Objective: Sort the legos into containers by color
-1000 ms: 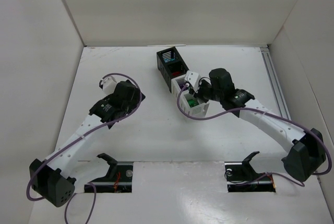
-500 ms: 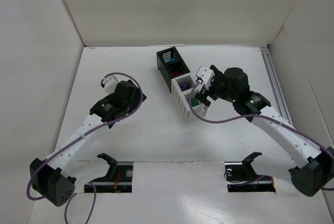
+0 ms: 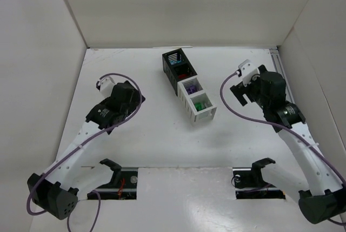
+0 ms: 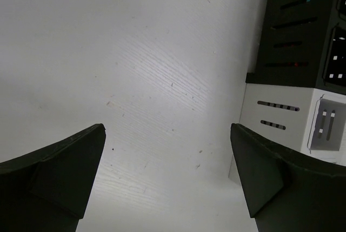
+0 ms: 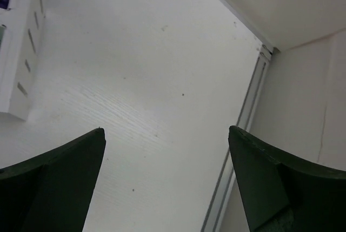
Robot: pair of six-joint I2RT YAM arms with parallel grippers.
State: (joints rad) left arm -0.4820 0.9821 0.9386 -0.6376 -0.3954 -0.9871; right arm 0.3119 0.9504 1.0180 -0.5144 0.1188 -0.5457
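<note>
Right tool (image 5: 166, 134) has swung off the containers (image 3: 184, 94); legos (image 3: 200, 104) barely visible.

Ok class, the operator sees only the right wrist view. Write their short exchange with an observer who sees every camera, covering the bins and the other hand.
Operator: What's in the nearest white bin?
Observer: A green lego shows inside it.
Operator: And the farthest black bin?
Observer: A cyan lego shows in that one.
Operator: Where's the left hand?
Observer: It is open, over bare table, left of those bins.
</note>
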